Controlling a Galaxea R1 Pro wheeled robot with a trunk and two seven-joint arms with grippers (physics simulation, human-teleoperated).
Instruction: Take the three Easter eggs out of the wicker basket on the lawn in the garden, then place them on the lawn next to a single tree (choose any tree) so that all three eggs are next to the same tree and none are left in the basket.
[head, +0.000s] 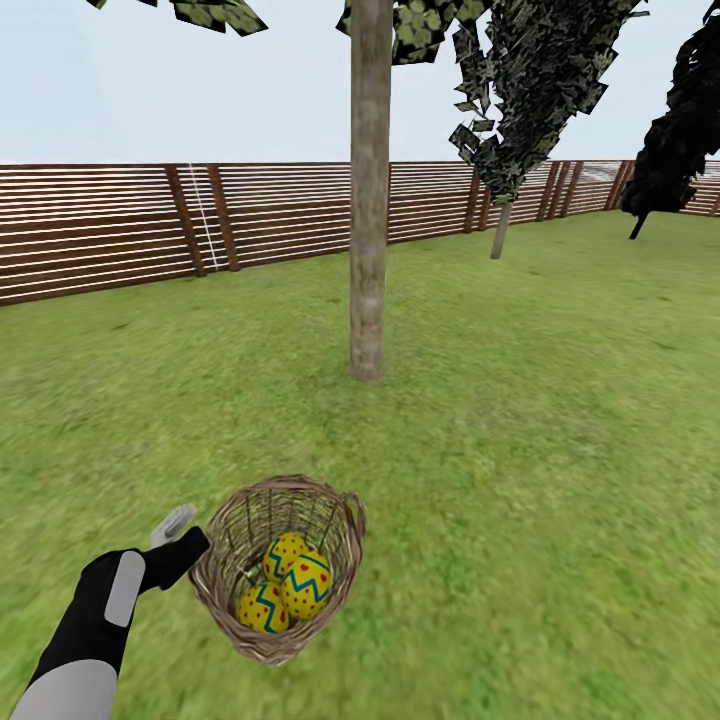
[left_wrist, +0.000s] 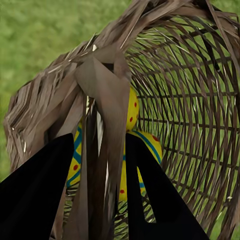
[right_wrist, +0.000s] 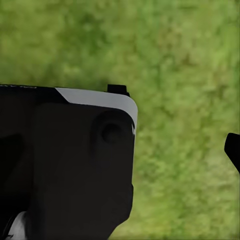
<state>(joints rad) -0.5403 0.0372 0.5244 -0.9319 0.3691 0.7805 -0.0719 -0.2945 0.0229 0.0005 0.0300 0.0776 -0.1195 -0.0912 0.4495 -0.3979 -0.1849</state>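
Observation:
The wicker basket (head: 345, 512) is low in the head view, tilted with its mouth facing up and toward me. Three yellow Easter eggs (head: 307, 585) with blue zigzags and red dots lie together inside it. My left gripper (head: 196, 546) is shut on the basket's left handle. In the left wrist view its black fingers (left_wrist: 40, 190) stand on either side of the basket's loop handle (left_wrist: 107, 100), and the eggs (left_wrist: 148, 145) show through the weave. A thick grey-brown tree trunk (head: 368, 250) rises from the lawn (head: 540, 450) straight beyond the basket. One dark fingertip (right_wrist: 233, 149) of my right gripper hangs over grass.
A brown slat fence (head: 100, 230) closes the back of the garden. Two thin-trunked dark-leaved trees (head: 505, 120) stand at the back right. A black and grey part of my body (right_wrist: 75, 160) takes up much of the right wrist view. Open grass lies all around the trunk.

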